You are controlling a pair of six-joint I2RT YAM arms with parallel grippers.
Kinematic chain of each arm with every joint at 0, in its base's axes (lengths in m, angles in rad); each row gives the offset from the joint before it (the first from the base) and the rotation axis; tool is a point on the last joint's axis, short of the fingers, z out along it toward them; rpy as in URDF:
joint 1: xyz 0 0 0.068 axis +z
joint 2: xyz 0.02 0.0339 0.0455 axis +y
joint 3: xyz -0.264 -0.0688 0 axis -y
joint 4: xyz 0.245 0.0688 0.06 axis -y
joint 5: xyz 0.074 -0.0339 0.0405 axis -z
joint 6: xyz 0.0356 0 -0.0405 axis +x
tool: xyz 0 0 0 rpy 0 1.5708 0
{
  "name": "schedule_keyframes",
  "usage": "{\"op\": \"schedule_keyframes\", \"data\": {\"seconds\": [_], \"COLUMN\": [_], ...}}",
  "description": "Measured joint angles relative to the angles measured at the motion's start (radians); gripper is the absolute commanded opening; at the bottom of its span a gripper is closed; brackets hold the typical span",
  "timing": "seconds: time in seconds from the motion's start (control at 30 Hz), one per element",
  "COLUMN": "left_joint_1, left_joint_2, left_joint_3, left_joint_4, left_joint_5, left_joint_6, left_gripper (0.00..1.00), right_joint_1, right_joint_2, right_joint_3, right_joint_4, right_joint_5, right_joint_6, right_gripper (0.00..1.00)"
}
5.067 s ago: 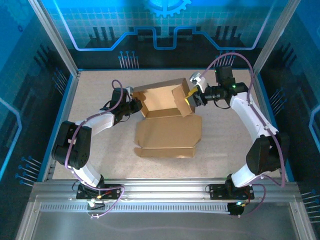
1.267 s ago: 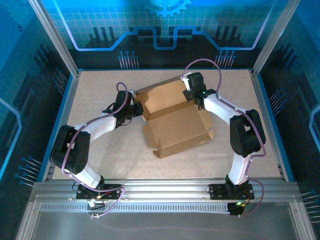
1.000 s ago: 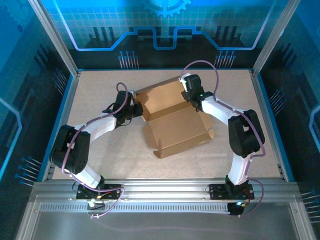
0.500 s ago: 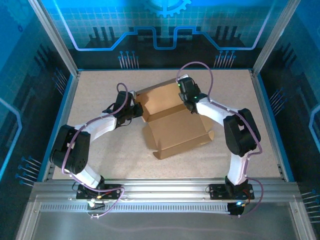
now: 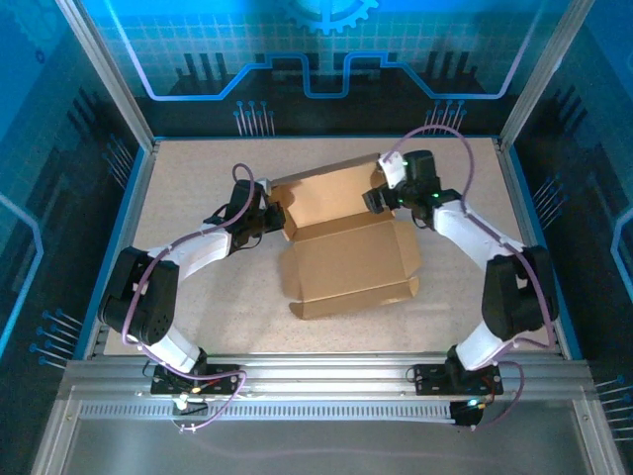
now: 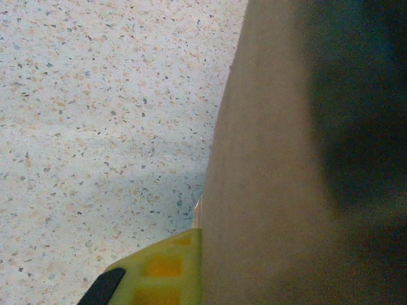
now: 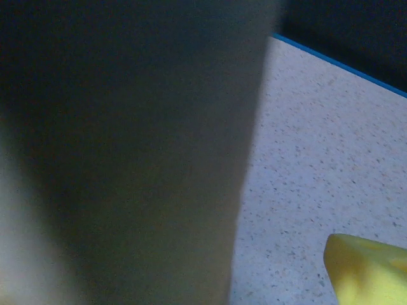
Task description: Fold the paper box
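The paper box [image 5: 348, 259] lies in the middle of the worktop [image 5: 188, 188], half formed — rear walls raised, front panel flat, lid not yet closed; left tool [image 5: 272, 212] and right tool [image 5: 379, 198] are at its sides; the left one pinches the box's left wall, the right one is open.

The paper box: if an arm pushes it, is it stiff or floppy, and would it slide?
Probably light: the paper box is thin, empty card. Its panels look flat and stiff, yet likely hinge at creases, since some walls stand while the front panel lies flat. Resting on the smooth table, it would likely slide or swivel.
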Motion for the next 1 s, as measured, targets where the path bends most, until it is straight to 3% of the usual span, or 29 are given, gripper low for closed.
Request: {"op": "schedule_keyframes", "data": {"seconds": [0.23,0.43,0.57,0.7,1.0], "left_joint_1": [0.0,0.0,0.0,-0.001,-0.016], "left_joint_2": [0.0,0.0,0.0,0.0,0.0], "left_joint_3": [0.0,0.001,0.001,0.001,0.028], "left_joint_4": [0.008,0.014,0.014,0.014,0.013], "left_joint_5": [0.001,0.011,0.017,0.019,0.018], "left_joint_6": [0.0,0.0,0.0,0.0,0.0], "left_gripper": [0.01,0.01,0.01,0.01,0.02], "right_joint_1": [-0.124,-0.18,-0.193,-0.172,0.112], "right_joint_2": [-0.151,-0.164,-0.137,-0.119,-0.079], "right_joint_3": [-0.117,-0.124,-0.098,-0.058,-0.008], "right_joint_4": [0.002,-0.001,0.0,-0.005,0.047], "right_joint_5": [-0.274,-0.488,-0.513,-0.408,0.173], "right_joint_6": [-0.004,-0.026,-0.012,0.021,0.076], "right_gripper": [0.94,0.91,0.82,0.72,0.52]}}
